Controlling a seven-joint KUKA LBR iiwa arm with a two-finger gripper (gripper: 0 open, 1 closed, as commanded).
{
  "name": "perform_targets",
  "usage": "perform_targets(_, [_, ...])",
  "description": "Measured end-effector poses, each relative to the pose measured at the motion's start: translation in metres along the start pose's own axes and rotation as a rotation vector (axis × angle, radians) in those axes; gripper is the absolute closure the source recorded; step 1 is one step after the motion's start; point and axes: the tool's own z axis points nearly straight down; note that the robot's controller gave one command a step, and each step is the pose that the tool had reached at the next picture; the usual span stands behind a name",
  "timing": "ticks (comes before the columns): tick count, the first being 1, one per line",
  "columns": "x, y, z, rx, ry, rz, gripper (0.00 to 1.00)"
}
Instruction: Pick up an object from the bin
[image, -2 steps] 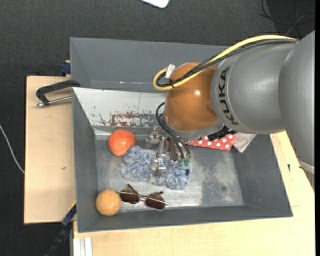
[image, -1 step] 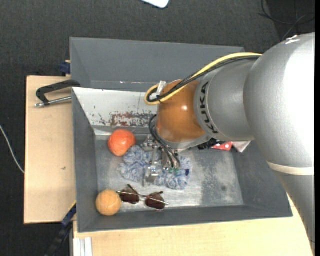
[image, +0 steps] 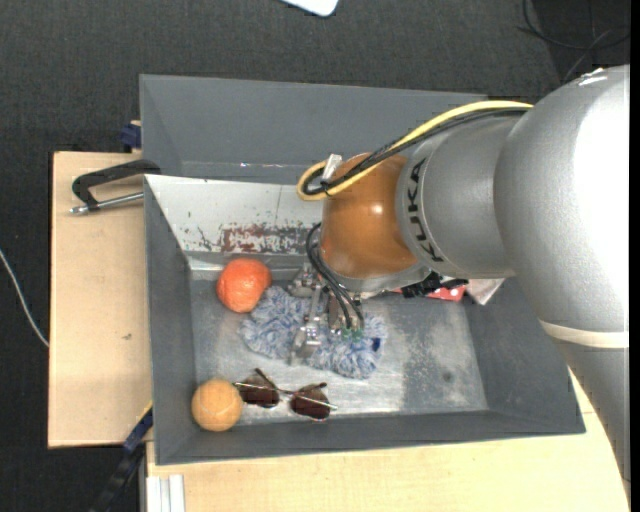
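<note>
My gripper (image: 318, 333) is down in the middle of the bin, its fingertips resting on a crumpled blue-and-white cloth (image: 272, 327). Whether any of the cloth is pinched between them is hidden. An orange ball (image: 243, 285) lies just left of the gripper, touching the cloth's upper edge. A pair of dark red sunglasses (image: 287, 396) lies in front of the cloth near the bin's front wall.
A paler orange ball (image: 216, 405) sits in the bin's front left corner. A red-and-white packet (image: 445, 291) pokes out from under the arm at the right. The arm with its orange cover hangs over the bin's back right part.
</note>
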Motion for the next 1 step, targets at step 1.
perform_targets(1, [0.0020, 0.0088, -0.0003, 0.004, -0.001, -0.044, 0.00])
